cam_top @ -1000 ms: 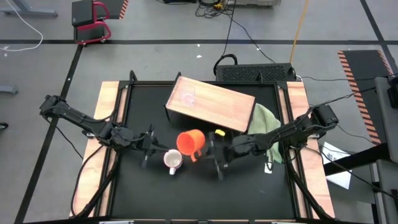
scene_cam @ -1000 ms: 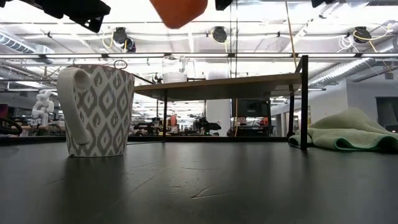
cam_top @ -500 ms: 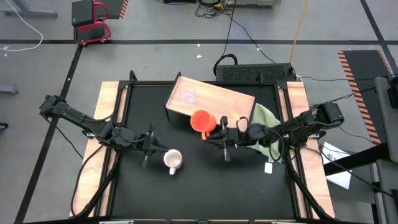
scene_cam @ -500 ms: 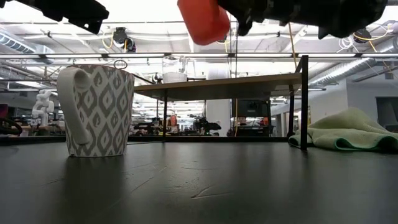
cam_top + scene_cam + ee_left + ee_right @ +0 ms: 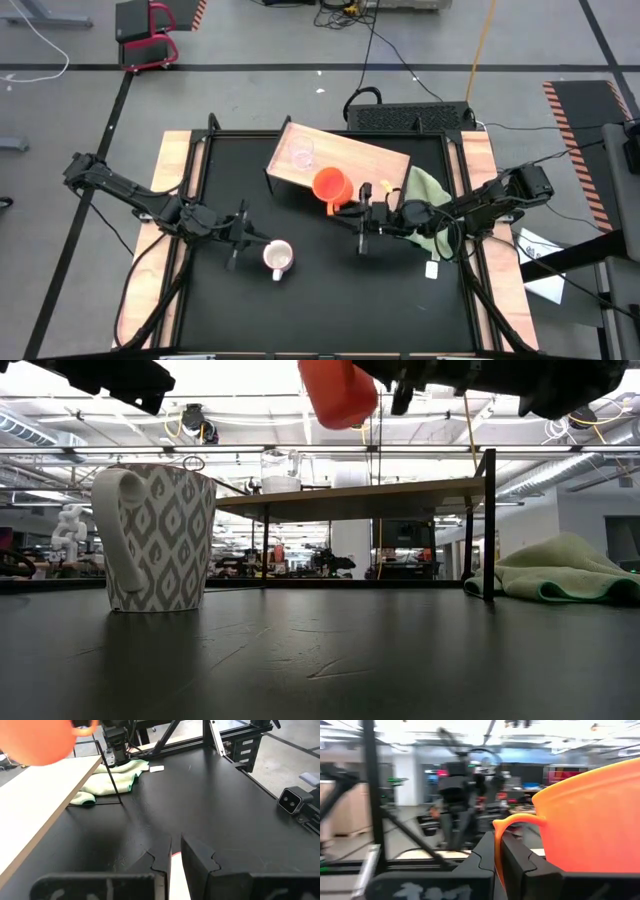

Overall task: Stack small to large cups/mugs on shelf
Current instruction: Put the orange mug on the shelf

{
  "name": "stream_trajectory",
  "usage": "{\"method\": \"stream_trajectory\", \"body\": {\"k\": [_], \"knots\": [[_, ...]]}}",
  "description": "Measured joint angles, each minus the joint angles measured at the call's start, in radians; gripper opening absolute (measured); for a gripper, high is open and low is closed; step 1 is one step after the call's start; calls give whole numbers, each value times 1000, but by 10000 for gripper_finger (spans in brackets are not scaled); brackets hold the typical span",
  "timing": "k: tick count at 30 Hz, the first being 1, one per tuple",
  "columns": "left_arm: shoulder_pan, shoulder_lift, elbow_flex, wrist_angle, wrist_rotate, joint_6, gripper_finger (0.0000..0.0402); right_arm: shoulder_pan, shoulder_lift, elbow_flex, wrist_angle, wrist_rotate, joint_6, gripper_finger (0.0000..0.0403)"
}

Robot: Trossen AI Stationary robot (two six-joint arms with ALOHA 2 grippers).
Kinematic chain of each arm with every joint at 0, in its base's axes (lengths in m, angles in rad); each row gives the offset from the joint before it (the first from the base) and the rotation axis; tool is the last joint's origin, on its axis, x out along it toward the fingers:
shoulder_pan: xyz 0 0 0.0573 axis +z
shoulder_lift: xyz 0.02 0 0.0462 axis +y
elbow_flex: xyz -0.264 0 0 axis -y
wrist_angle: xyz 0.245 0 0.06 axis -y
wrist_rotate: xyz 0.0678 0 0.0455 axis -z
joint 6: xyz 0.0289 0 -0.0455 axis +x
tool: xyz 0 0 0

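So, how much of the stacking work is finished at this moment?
Done: the clear cup stands on the shelf. In hand: the right gripper holds the orange mug by its handle at the shelf's edge. Left: the patterned white mug sits on the table beside the left gripper.

Grey concrete floor [image 5: 250, 40], black chair with red frame, ceiling strip lights [image 5: 250, 450]

No readable text, label, brand, number or sign anywhere. Only an ornamental grey diamond pattern on the white mug [image 5: 155, 537], no lettering. Small white tag [image 5: 156, 768] on the table [image 5: 210, 810] beside the green cloth [image 5: 112, 777]: any print too small to read.
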Motion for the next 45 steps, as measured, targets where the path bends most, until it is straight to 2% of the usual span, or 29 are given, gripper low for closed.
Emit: {"method": "stream_trajectory", "body": {"k": [5,16,23,28,33,45], "knots": [[0,0,0,-1,0,1,44,-5,0,1,16,102,-25,1],[0,0,0,2,0,11,44,-50,40,62,51,119,39,1],[-8,0,0,0,0,11,44,-64,129,72,224,128,51,2],[-31,0,0,1,0,11,44,-70,181,72,252,155,52,2],[-50,0,0,-9,-1,12,44,-69,227,72,366,178,44,2],[-75,0,0,-24,-2,12,44,-64,251,72,379,231,48,2]]}}
